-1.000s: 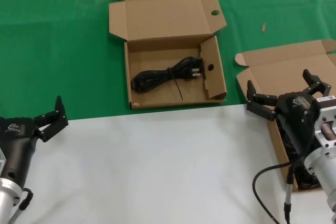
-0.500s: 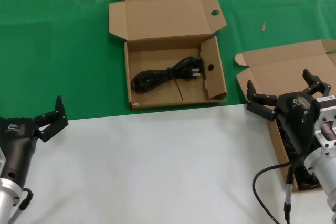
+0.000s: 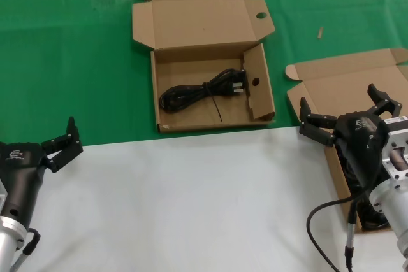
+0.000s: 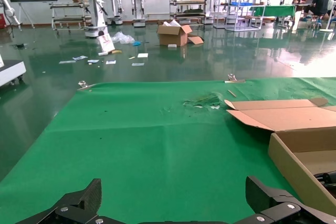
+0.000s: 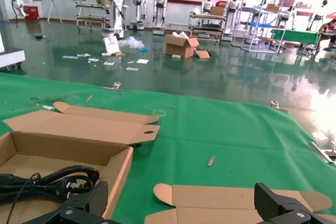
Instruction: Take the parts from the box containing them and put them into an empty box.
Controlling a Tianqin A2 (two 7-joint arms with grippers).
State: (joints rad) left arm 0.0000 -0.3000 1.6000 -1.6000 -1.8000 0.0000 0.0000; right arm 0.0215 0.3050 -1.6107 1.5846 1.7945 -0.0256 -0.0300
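- Left hand (image 3: pixel 64 143): fingers spread, grasping nothing, at the bench's (image 3: pixel 191 202) left edge.
- Holed box (image 3: pixel 213 93): centre, one coiled cable (image 3: pixel 201 91) inside.
- Right hand (image 3: pixel 347 114): spread, empty, over the plain box (image 3: pixel 331 84).

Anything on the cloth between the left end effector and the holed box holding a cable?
Nothing: head view shows bare green cloth between left end effector and holed box.

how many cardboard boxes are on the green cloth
2. One open box at the middle back holds a black cable; the other box lies at the right, partly hidden behind the right pincer.
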